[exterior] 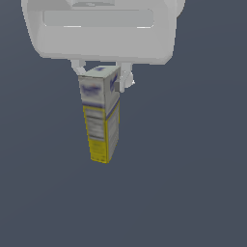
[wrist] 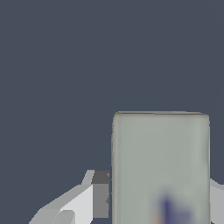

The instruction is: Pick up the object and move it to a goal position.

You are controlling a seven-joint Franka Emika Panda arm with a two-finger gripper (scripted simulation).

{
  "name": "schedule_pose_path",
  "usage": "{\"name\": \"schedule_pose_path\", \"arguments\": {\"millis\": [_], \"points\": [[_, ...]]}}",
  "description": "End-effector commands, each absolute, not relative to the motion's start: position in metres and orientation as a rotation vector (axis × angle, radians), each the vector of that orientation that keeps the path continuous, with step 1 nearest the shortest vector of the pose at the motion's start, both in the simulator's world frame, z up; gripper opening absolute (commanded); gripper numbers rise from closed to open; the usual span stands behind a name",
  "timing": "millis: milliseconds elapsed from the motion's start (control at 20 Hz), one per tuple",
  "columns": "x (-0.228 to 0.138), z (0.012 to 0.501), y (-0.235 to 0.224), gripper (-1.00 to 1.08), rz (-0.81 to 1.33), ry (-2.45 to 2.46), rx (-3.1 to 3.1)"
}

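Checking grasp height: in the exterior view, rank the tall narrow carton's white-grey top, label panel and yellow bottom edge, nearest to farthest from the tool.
1. White-grey top of the carton, at the tool.
2. Label panel, mid-carton.
3. Yellow bottom edge, lowest.

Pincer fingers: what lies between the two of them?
The top of the carton sits between the pincer fingers; both views show it.

One carton (exterior: 101,116) and one claw (exterior: 102,72) with two fingers (wrist: 94,197) are visible.
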State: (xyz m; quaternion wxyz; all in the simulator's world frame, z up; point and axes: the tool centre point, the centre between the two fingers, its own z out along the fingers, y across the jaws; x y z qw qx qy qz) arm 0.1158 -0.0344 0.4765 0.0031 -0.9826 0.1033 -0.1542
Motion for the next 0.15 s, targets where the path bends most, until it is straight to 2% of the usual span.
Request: {"name": "schedule_pose_path", "arguments": {"millis": [0,100], "points": [[0.1161,0.4816,-0.0349,-1.0,-0.49,0.326,-3.08],[0.1162,0.4825,-0.035,-1.0,-0.491,0.326,-3.079]]}}
